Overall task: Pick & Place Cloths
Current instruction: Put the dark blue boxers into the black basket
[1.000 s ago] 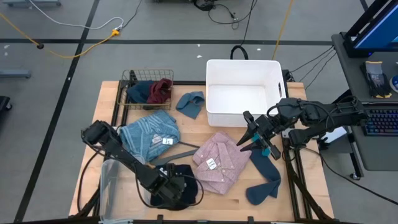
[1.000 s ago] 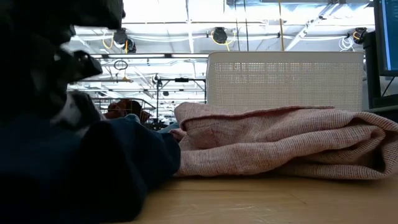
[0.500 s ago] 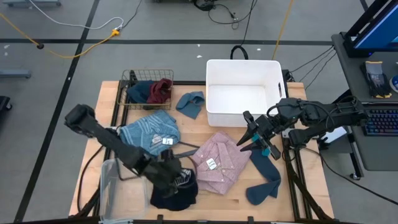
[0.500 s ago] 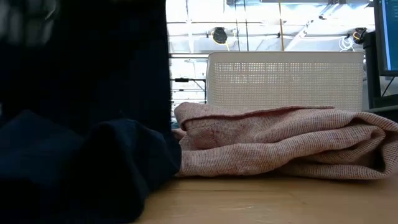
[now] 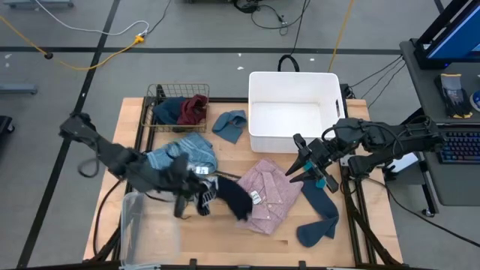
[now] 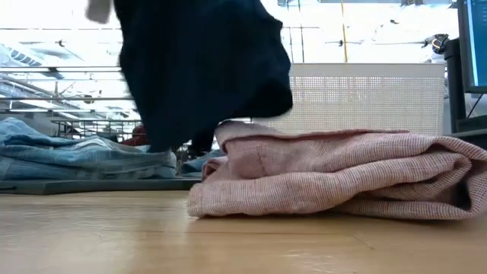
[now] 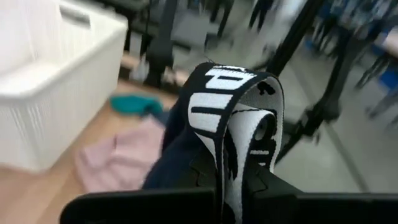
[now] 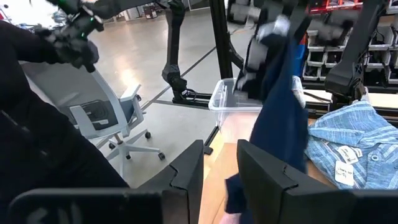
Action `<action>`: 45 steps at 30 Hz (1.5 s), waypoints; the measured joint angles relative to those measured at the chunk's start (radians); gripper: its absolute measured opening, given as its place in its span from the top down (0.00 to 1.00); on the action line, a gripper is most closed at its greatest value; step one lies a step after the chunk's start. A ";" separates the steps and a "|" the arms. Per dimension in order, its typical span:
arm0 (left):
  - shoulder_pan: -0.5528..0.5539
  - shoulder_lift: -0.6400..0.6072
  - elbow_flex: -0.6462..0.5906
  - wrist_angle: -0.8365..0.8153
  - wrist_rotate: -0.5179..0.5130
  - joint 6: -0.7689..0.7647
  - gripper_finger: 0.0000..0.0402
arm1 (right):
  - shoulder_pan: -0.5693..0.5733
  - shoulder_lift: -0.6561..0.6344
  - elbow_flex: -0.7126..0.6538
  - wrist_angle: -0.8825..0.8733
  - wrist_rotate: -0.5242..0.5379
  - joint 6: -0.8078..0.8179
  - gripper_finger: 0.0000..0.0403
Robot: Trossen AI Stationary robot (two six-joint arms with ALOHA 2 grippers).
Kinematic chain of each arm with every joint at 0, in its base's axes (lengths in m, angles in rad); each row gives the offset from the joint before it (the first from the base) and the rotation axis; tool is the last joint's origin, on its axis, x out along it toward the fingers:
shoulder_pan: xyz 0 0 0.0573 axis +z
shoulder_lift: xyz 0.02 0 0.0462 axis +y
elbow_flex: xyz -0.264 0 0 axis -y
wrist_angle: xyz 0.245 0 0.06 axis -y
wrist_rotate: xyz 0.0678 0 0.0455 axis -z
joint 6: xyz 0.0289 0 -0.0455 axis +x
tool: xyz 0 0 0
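My left gripper (image 5: 193, 196) is shut on the black cloth with white print (image 5: 227, 197), which hangs in the air between the light blue denim cloth (image 5: 180, 161) and the pink checked shirt (image 5: 266, 196). In the low view the black cloth (image 6: 205, 68) hangs above the pink shirt's (image 6: 335, 175) edge. My right gripper (image 5: 300, 160) waits open beside the white bin (image 5: 259, 79), above a dark teal cloth (image 5: 319, 214) that lies flat on the table. A grey-blue cloth (image 5: 231, 124) lies by the bin. My left gripper holds the black cloth by its black-and-white printed band (image 7: 227, 99), which loops up over the fingers; the pinch itself is hidden behind the band. The fingers point roughly level toward the table's right. The cloth hangs below, lifted clear of the table (image 6: 205, 114).
A wire basket (image 5: 154, 94) at the far left holds navy and maroon cloths. A clear plastic tub (image 5: 142, 225) sits at the near left edge. A grey hanger (image 5: 225, 178) lies between the denim and the pink shirt. Bare wood shows along the near edge.
My left gripper has risen from the near edge and moved toward the far edge, and its arm has swung out to the left. The black cloth has come off the table and now hangs clear, swung toward the pink shirt. The right arm has kept still.
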 joint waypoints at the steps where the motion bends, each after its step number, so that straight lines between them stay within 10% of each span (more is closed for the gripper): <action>1: 0.000 -0.017 0.000 0.023 -0.009 0.004 1.00 | 0.000 0.000 0.000 0.000 0.000 0.000 0.78; 9: 0.000 -0.116 0.000 0.274 -0.056 0.000 1.00 | 0.000 0.000 0.000 0.000 0.000 0.000 0.78; 24: -0.001 -0.158 0.002 0.369 0.254 -0.039 1.00 | 0.000 0.000 -0.001 0.001 0.000 -0.008 0.78; 45: 0.003 -0.157 0.002 0.332 0.065 -0.103 1.00 | 0.000 0.000 -0.001 0.001 0.001 -0.011 0.78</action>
